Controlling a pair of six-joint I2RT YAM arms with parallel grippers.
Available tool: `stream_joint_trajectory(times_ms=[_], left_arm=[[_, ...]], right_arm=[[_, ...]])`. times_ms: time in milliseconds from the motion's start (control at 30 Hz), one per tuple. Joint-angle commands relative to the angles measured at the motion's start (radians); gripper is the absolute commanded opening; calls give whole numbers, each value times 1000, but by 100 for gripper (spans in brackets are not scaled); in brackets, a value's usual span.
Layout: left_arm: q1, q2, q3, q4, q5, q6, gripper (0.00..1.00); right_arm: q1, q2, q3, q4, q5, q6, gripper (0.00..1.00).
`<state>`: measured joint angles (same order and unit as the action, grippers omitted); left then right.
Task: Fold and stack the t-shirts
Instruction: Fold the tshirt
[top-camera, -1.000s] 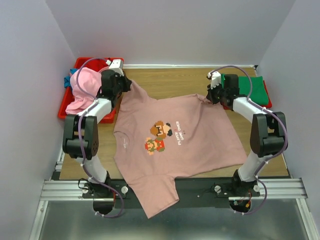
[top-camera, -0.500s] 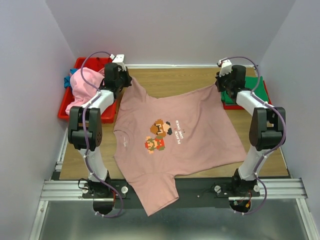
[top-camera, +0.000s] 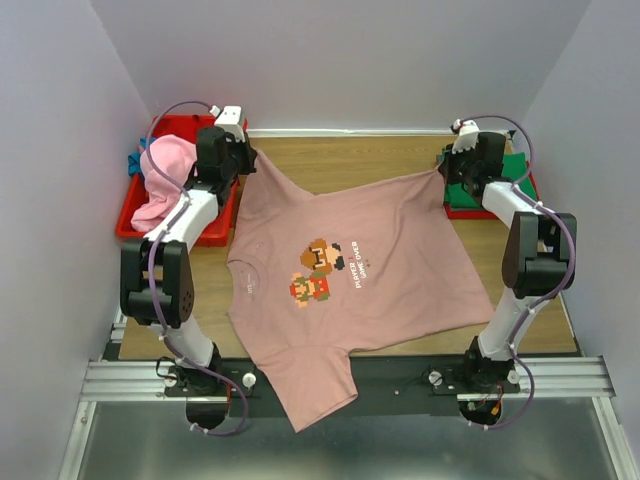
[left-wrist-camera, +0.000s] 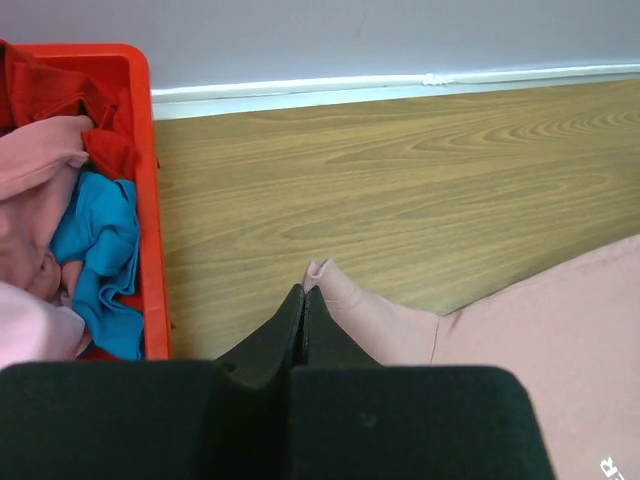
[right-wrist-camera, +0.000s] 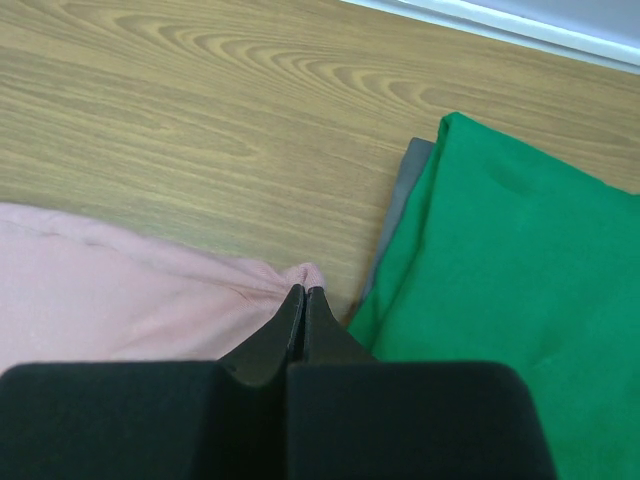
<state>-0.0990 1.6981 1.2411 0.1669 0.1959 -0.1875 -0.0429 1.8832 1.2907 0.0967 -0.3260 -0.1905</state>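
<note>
The large dusty-pink t-shirt (top-camera: 350, 265) with the pixel game print lies spread on the wooden table, one sleeve hanging over the near edge. My left gripper (top-camera: 247, 162) is shut on its far sleeve. My right gripper (top-camera: 447, 172) is shut on its far right hem corner (right-wrist-camera: 300, 275). The far side is stretched between them. A folded green t-shirt (right-wrist-camera: 520, 300) lies just right of the right gripper (right-wrist-camera: 304, 292). Brighter pink (top-camera: 165, 175), blue (left-wrist-camera: 100, 260) and red (left-wrist-camera: 60, 95) tees sit in the bin left of the left gripper (left-wrist-camera: 303, 292).
A red plastic bin (top-camera: 135, 205) stands at the far left and holds the loose tees. The green tee rests on a red tray (top-camera: 475, 210) at the far right. The back wall runs close behind both grippers.
The right gripper has moved toward the back and outward with the hem corner, pulling the far edge of the dusty-pink t-shirt taut and flatter.
</note>
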Motion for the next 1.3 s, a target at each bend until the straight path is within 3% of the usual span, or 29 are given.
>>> stream_joint_trajectory(times_ms=[0,633,1267], left_arm=[[5,-96,-63,-6,22,14,0],[5,-417,-250,-141,46,25,0],[7,-532,-319,-225,100,5,0]], right_arm=[[-23,-2,-22,32,-70,40,0],[-74,43,-2,51,-180,120,0],[-123,83,-18,95,-232,175,0]])
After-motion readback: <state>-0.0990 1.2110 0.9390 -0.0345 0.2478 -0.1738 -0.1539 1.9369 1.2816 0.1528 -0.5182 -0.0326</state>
